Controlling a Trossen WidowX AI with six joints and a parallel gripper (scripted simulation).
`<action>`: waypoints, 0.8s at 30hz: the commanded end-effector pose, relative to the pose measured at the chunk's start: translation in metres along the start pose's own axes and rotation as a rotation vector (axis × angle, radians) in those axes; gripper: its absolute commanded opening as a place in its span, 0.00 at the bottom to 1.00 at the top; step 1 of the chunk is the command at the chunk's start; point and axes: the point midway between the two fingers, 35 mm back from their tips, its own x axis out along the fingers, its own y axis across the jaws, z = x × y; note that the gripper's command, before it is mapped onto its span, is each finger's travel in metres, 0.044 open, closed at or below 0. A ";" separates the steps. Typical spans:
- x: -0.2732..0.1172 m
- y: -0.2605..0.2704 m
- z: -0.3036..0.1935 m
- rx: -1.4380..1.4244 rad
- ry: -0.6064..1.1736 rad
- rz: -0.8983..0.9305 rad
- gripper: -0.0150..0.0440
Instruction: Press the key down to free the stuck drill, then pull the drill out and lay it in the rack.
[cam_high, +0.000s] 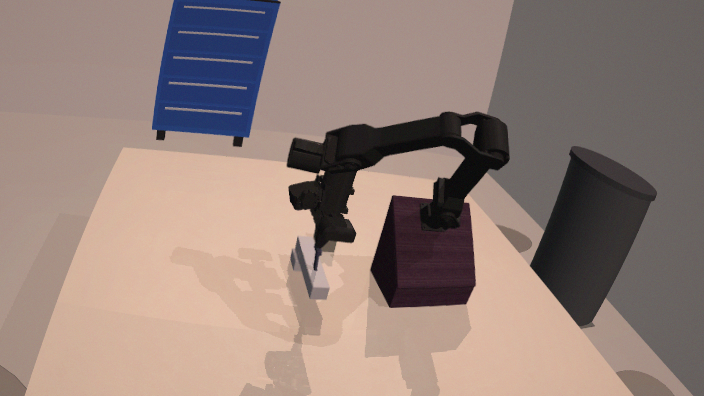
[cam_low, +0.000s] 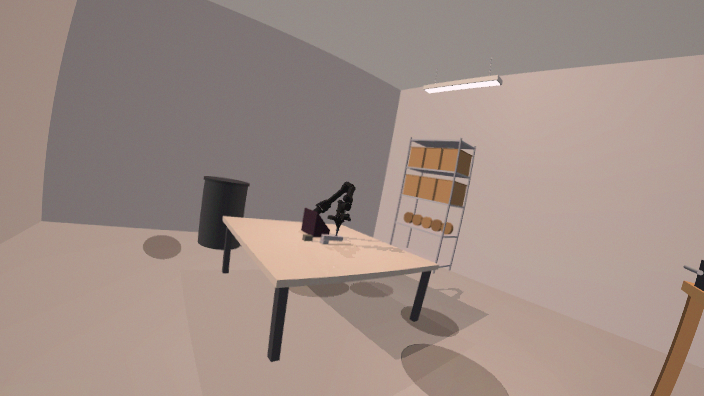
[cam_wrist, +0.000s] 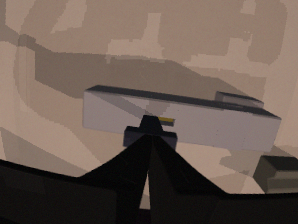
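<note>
A long pale grey block (cam_high: 318, 290) (cam_low: 332, 239) (cam_wrist: 215, 127) lies on the table, with a smaller pale piece (cam_high: 294, 261) (cam_wrist: 240, 99) against its far side. A dark blue piece (cam_high: 316, 263) (cam_wrist: 167, 138), perhaps the drill, stands at the block's near side. A small yellow strip (cam_wrist: 166, 120) shows beside its top; I cannot tell whether that is the key. My gripper (cam_high: 318, 245) (cam_wrist: 150, 141) is shut and empty, pointing down, its tips at or just above the blue piece; whether they touch is not clear. A small dark olive block (cam_high: 328, 246) (cam_low: 307, 238) (cam_wrist: 277, 175) sits nearby; no rack is clearly recognisable.
The arm stands on a dark purple pedestal (cam_high: 435, 255) (cam_low: 314, 224) beside the pale block. The table (cam_high: 150, 200) (cam_low: 300, 265) has a dark round bin (cam_high: 580, 240) (cam_low: 222, 212) beyond one edge. A blue drawer cabinet (cam_high: 215, 70) and a shelf unit stand off the table.
</note>
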 end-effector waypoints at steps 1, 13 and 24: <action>0.019 0.003 -0.007 -0.011 0.045 0.007 0.25; 0.027 0.003 -0.007 -0.011 0.045 0.007 0.25; -0.045 0.001 0.003 -0.011 0.045 0.005 0.70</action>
